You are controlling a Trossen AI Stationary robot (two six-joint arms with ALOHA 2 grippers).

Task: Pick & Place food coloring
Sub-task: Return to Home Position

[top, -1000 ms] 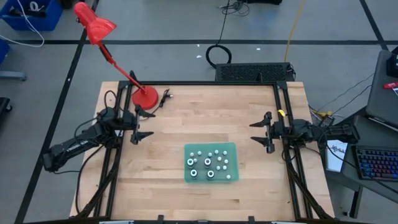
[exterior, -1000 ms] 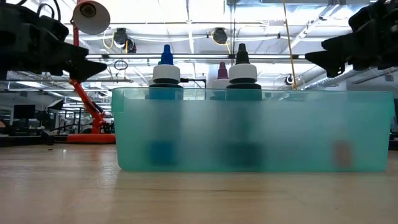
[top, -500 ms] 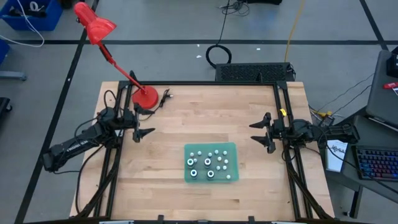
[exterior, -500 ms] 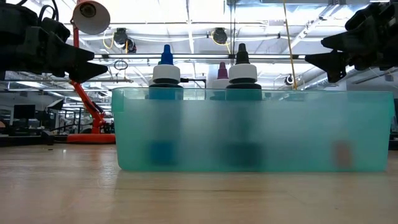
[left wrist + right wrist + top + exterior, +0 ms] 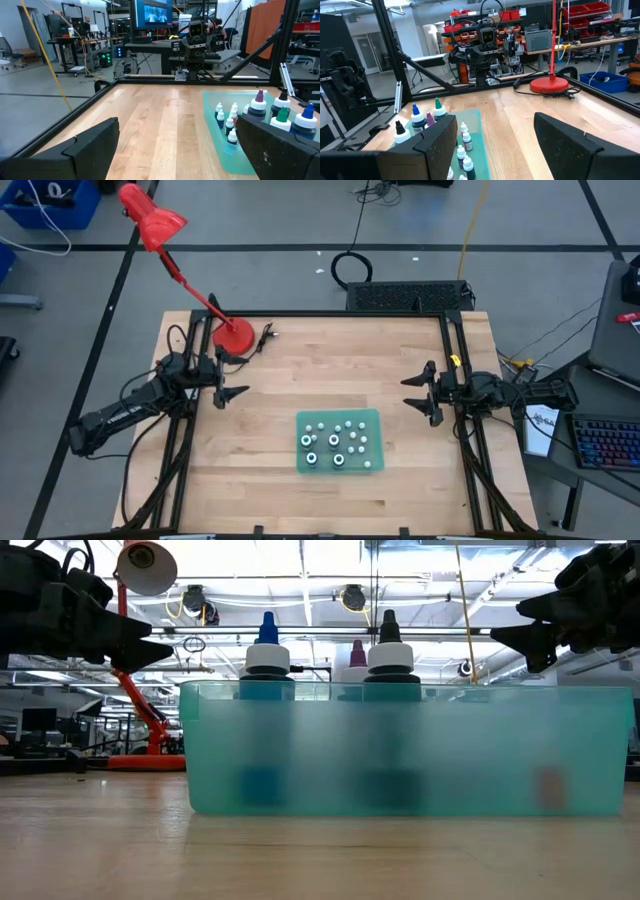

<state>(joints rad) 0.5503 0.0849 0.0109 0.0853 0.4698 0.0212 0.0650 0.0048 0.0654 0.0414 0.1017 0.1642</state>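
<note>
**High view.** The food coloring (image 5: 336,442), a cluster of small bottles, is seen standing inside the green bin (image 5: 372,418). The bin rests on the wooden table (image 5: 330,365), about midway between left and right and toward the near edge. The left gripper (image 5: 240,377) is held over the table's left side, well apart from the bin. Its fingers are spread and nothing is grasped. The right gripper (image 5: 407,391) is held over the right side, likewise spread and empty, and is pointed toward the left one. The base of a red lamp (image 5: 233,336) is placed near the far left corner.

**Low view.** Three taller bottles are shown rising above the rim of the translucent bin. A blue-tipped bottle (image 5: 267,648) is at the left, a black-tipped bottle (image 5: 389,645) is at the right, and a purple-tipped bottle (image 5: 357,653) is between and behind them.

**Left wrist view.** Smaller whitish bottles (image 5: 226,119) are seen grouped in the bin beside the larger ones, all upright.
</note>
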